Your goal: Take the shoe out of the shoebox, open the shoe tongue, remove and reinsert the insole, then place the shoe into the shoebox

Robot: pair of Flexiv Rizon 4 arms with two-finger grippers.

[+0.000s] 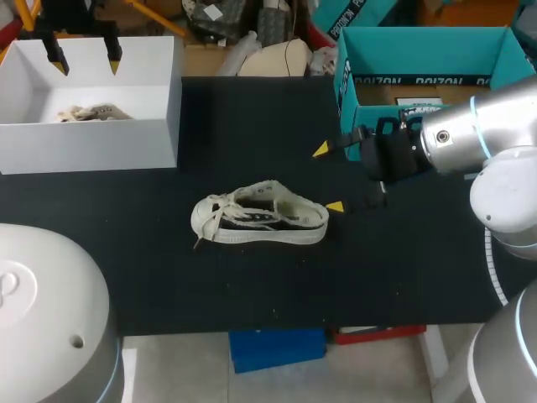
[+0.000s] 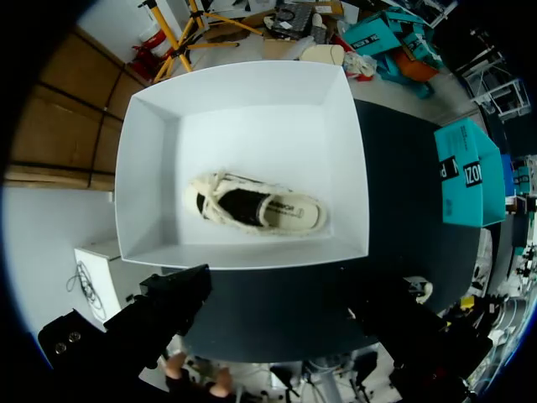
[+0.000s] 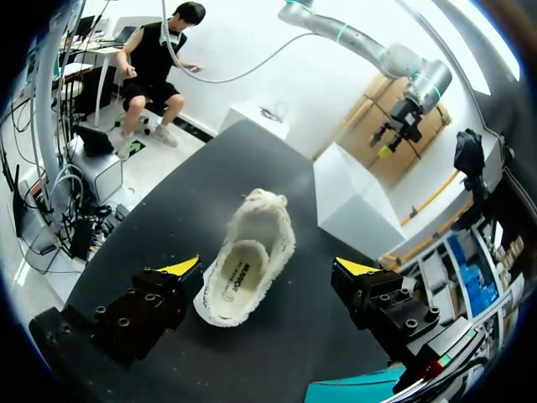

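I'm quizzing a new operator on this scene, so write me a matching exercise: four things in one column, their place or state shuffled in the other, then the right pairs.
Things:
1. loose shoe
2. white shoebox
3. teal box
4. right jaws

Places or states:
A. open, at the loose shoe's heel end
B. far right of the table
C. on its sole, mid-table
D. far left, with another shoe inside

Pairs: 1-C, 2-D, 3-B, 4-A.
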